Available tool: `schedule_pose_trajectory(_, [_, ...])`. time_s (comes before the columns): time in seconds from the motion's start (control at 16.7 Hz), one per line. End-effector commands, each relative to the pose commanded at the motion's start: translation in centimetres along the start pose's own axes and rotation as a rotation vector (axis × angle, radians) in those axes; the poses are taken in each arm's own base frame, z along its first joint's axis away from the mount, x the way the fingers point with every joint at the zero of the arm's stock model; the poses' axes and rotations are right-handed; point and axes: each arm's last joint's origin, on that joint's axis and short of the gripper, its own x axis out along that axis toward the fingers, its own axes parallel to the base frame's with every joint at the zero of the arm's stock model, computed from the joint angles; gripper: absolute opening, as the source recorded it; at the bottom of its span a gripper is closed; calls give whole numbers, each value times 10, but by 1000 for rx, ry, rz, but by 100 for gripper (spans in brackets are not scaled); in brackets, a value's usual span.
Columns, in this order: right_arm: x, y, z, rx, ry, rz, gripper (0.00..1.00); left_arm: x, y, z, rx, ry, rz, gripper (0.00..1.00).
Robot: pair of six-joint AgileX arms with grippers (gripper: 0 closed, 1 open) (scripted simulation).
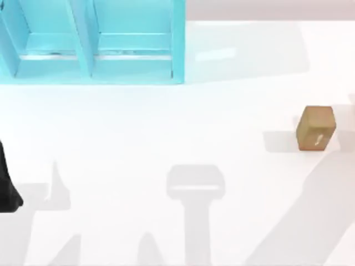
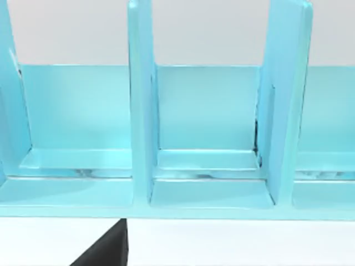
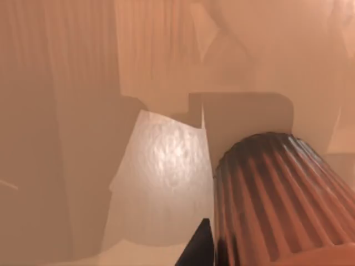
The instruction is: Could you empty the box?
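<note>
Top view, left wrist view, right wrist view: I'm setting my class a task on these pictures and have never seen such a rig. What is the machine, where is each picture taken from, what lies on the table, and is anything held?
This is a simulated AgileX robot with two arms at a white table. The top view looks down from above. A light blue rack stands at the back left, a small brown box at the right, and the dark left arm at the left edge. The left wrist view, from a camera on that arm, faces the rack's compartments past a dark bit of the left hand. The right wrist view shows a ribbed brown object among pale brown surfaces, beside a dark bit of the right hand. I cannot tell whether anything is held.
</note>
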Motion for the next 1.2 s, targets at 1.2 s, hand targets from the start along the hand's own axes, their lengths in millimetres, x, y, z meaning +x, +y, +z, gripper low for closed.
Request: schedule_pose_trajectory(1.2, [-131, 1, 0, 0, -2, -1, 0, 0, 0, 0, 0, 0, 0, 100])
